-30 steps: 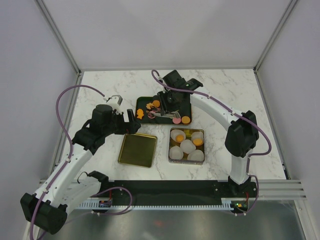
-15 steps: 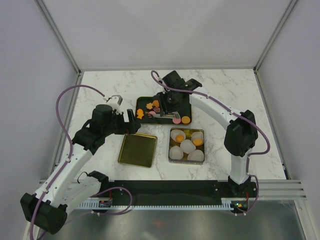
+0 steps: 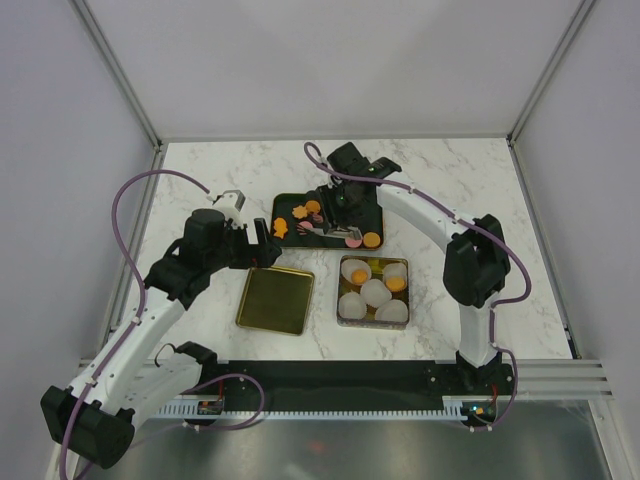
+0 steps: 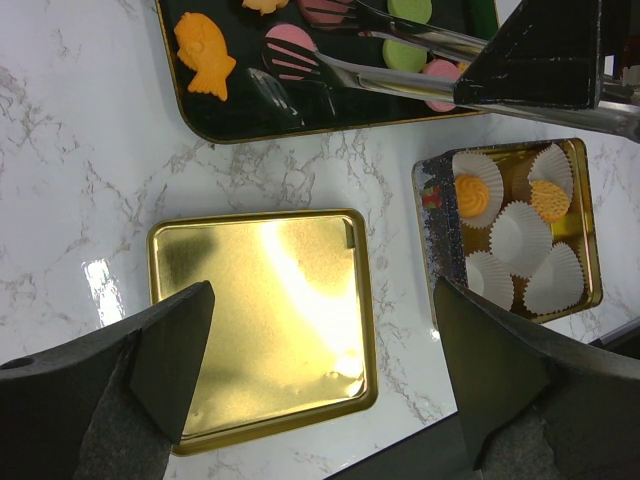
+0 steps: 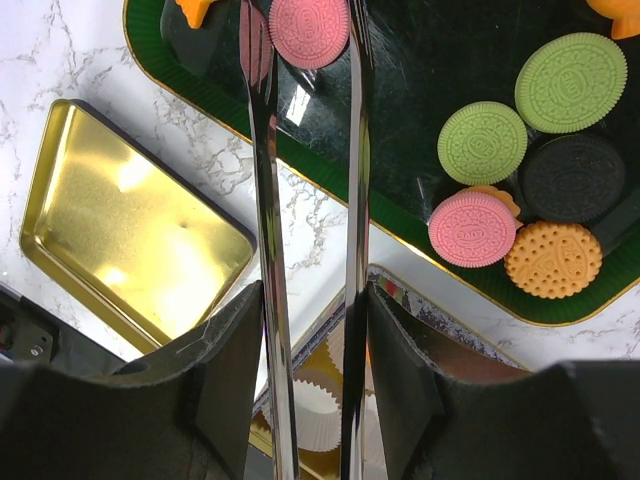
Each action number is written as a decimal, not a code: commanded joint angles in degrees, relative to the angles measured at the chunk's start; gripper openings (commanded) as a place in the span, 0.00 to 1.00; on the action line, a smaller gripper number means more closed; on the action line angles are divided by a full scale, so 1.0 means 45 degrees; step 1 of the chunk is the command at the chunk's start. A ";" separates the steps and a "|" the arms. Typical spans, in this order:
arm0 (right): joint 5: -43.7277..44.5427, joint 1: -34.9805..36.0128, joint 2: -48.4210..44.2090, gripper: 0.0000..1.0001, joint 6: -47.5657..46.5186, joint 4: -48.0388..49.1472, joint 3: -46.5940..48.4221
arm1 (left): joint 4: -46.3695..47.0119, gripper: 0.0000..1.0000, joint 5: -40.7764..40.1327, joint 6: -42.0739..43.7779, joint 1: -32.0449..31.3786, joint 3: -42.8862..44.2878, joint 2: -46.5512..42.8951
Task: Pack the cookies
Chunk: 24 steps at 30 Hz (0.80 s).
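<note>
Cookies lie on a dark green tray (image 3: 277,205): an orange fish (image 4: 203,54), green rounds (image 5: 570,82), a pink one (image 5: 471,228) and an orange one (image 5: 552,259). My right gripper (image 5: 310,300) is part open, holding metal tongs (image 5: 262,200). The tong tips sit on either side of a pink cookie (image 5: 309,30) over the tray's left part; I cannot tell if it is lifted. A gold tin (image 3: 344,290) holds white paper cups, two with orange cookies (image 4: 473,193). My left gripper (image 4: 320,350) is open and empty above the gold lid (image 4: 260,320).
A black cookie (image 5: 572,177) lies among the others on the tray. The gold lid (image 3: 275,299) lies left of the tin, both in front of the tray. The left arm (image 3: 200,250) reaches in from the left, its purple cable arching above it.
The right arm's elbow has shifted slightly left and away. The tongs stay over the tray's left part. The left arm has not moved.
</note>
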 commanded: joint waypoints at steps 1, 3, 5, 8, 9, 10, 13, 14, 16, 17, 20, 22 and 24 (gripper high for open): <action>-0.0326 -0.0062 0.0088 0.52 -0.0164 0.0456 0.0465 | 0.0107 1.00 -0.0157 0.0197 0.0063 0.0087 -0.0035; -0.0424 -0.0081 0.0049 0.51 -0.0125 0.0476 0.0406 | 0.0088 1.00 -0.0176 0.0197 0.0063 0.0068 -0.0035; -0.0444 -0.0101 -0.0010 0.51 -0.0125 0.0476 0.0348 | 0.0107 1.00 -0.0176 0.0197 0.0063 0.0088 -0.0016; -0.0502 -0.0120 -0.0088 0.49 -0.0086 0.0515 0.0250 | 0.0107 1.00 -0.0157 0.0216 0.0083 0.0068 -0.0016; -0.0522 -0.0159 -0.0108 0.49 -0.0105 0.0515 0.0230 | 0.0088 1.00 -0.0176 0.0197 0.0064 0.0087 0.0004; -0.0541 -0.0140 -0.0127 0.48 -0.0086 0.0534 0.0191 | 0.0068 1.00 -0.0157 0.0197 0.0083 0.0068 -0.0016; -0.0561 -0.0198 -0.0186 0.46 -0.0086 0.0535 0.0113 | 0.0107 1.00 -0.0157 0.0197 0.0063 0.0068 -0.0016; -0.0638 -0.0218 -0.0205 0.44 -0.0086 0.0554 0.0113 | 0.0107 1.00 -0.0157 0.0197 0.0063 0.0087 -0.0016; -0.0659 -0.0257 -0.0303 0.43 -0.0047 0.0554 0.0132 | 0.0107 1.00 -0.0157 0.0177 0.0064 0.0068 -0.0035; -0.0678 -0.0276 -0.0342 0.43 -0.0047 0.0554 0.0171 | 0.0107 1.00 -0.0176 0.0197 0.0083 0.0068 -0.0035; -0.0678 -0.0335 -0.0537 0.42 -0.0008 0.0535 0.0249 | 0.0088 1.00 -0.0157 0.0197 0.0083 0.0068 -0.0055; -0.0717 -0.0355 -0.0732 0.42 0.0031 0.0554 0.0230 | 0.0107 1.00 -0.0157 0.0177 0.0083 0.0068 -0.0055; -0.0737 -0.0394 -0.0869 0.42 0.0050 0.0535 0.0230 | 0.0107 1.00 -0.0157 0.0177 0.0064 0.0087 -0.0035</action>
